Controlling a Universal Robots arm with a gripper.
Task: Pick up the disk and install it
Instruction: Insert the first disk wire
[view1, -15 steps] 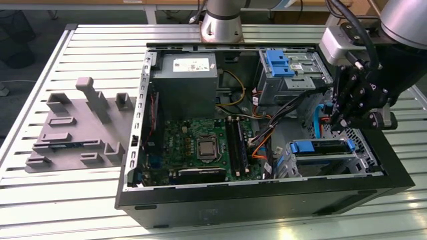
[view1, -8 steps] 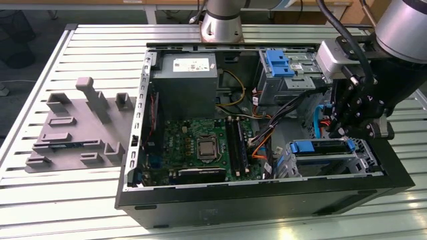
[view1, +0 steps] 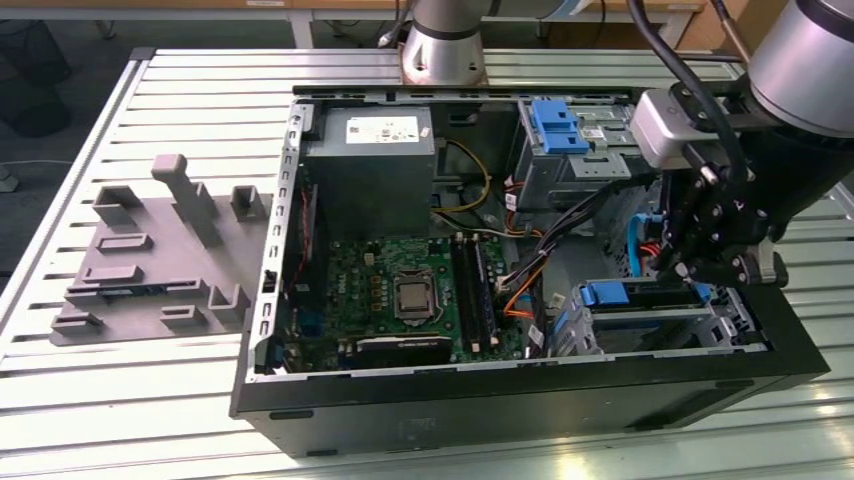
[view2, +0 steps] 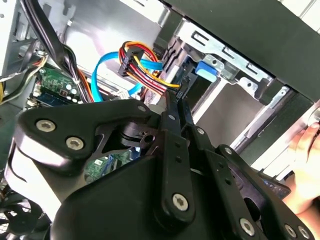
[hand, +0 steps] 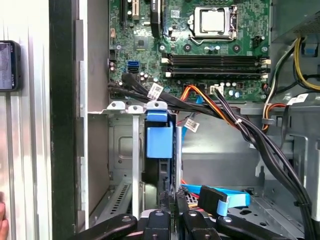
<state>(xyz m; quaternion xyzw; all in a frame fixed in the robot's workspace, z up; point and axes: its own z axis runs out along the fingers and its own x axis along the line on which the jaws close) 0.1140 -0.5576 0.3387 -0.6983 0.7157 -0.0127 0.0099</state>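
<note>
Disk (hand: 159, 142): we are seeing it sitting edge-on in the drive cage, blue carrier outward.
Claw (hand: 173, 212): pressed together, hovering just beside it.
Handling: we are judging it stiff, fairly heavy, shock-sensitive; grip carrier edges.

The exterior view is looking down on my open computer case (view1: 534, 300) from above; both wrist views are peering close into its drive cage (hand: 150, 150).

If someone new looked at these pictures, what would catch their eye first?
Probably the open computer case on the slatted table, with its green motherboard exposed. Next, the black hand reaching into the case at the exterior view's right, above the disk in its blue carrier, seated in the drive cage.
</note>
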